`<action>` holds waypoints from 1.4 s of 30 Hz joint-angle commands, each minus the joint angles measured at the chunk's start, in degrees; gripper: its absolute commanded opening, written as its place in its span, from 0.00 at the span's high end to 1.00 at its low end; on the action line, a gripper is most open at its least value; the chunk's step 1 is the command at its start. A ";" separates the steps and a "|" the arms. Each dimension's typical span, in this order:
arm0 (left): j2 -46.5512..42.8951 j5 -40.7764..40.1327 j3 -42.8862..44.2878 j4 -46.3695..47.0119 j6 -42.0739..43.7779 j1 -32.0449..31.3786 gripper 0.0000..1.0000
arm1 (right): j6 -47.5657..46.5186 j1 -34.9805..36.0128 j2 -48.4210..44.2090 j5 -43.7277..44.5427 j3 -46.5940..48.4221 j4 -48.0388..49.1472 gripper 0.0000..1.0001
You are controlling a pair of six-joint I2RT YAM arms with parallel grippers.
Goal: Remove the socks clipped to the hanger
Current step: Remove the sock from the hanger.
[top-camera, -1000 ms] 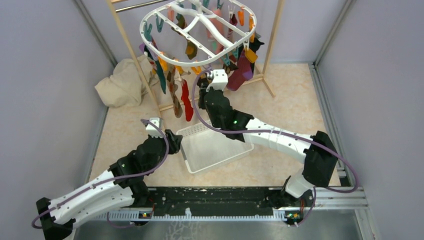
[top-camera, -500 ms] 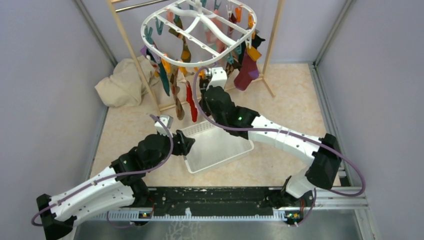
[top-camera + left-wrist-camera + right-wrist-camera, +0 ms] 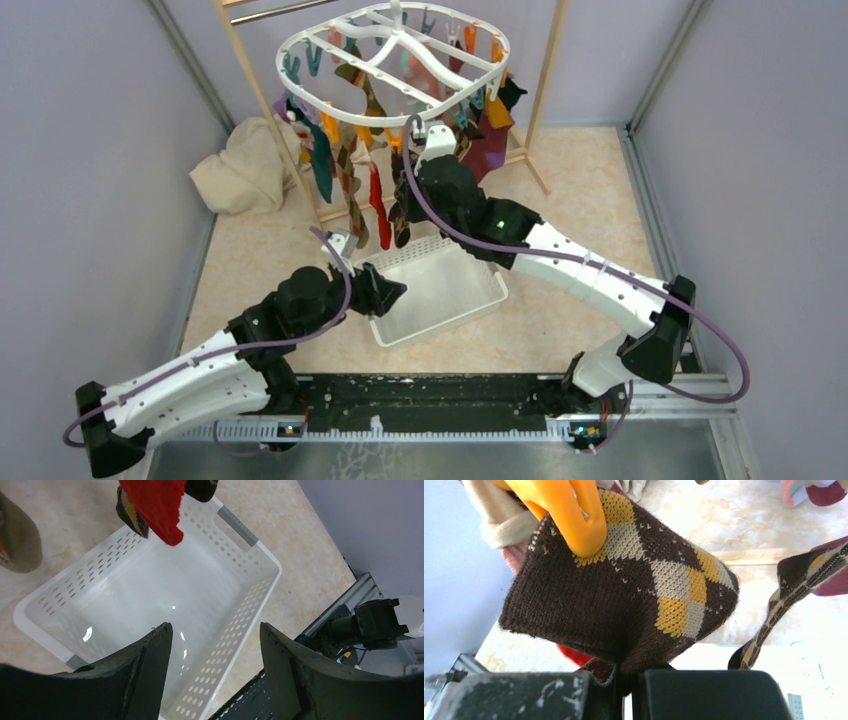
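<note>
The white oval hanger (image 3: 330,103) hangs at the top with several socks clipped to its pegs. My right gripper (image 3: 405,200) is shut on a brown-yellow argyle sock (image 3: 624,595), still held at its top by an orange peg (image 3: 569,515); the sock (image 3: 402,215) hangs taut below the hanger. A red sock (image 3: 378,205) and another argyle sock (image 3: 347,190) hang beside it. My left gripper (image 3: 215,645) is open and empty above the left edge of the white basket (image 3: 250,605); it also shows in the top view (image 3: 385,290). The red sock's toe (image 3: 157,505) hangs over the basket.
The white mesh basket (image 3: 470,295) sits on the floor between the arms. A wooden pole rack (image 3: 250,90) holds the hanger. A cream cloth bundle (image 3: 240,165) lies at the back left. Purple walls close in both sides.
My right gripper has moved up under the hanger and pulls the argyle sock; the hanger has shifted slightly. My left gripper has moved right over the basket's left edge.
</note>
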 commanded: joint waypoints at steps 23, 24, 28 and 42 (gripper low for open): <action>13.22 -16.76 -2.36 23.80 5.59 -3.15 0.32 | 1.27 -0.89 -6.38 -9.87 4.51 -6.22 1.00; 13.88 -17.04 -2.09 24.42 5.86 -3.19 0.36 | 1.33 -0.95 -6.52 -9.90 4.35 -6.26 1.00; 17.01 -16.18 -0.58 26.41 7.06 -3.39 0.68 | 1.74 -1.20 -7.12 -10.18 3.13 -5.88 1.00; 16.01 -20.13 -0.53 21.14 4.48 -6.20 0.46 | 2.88 -3.66 -8.08 -13.50 -1.02 -3.49 1.00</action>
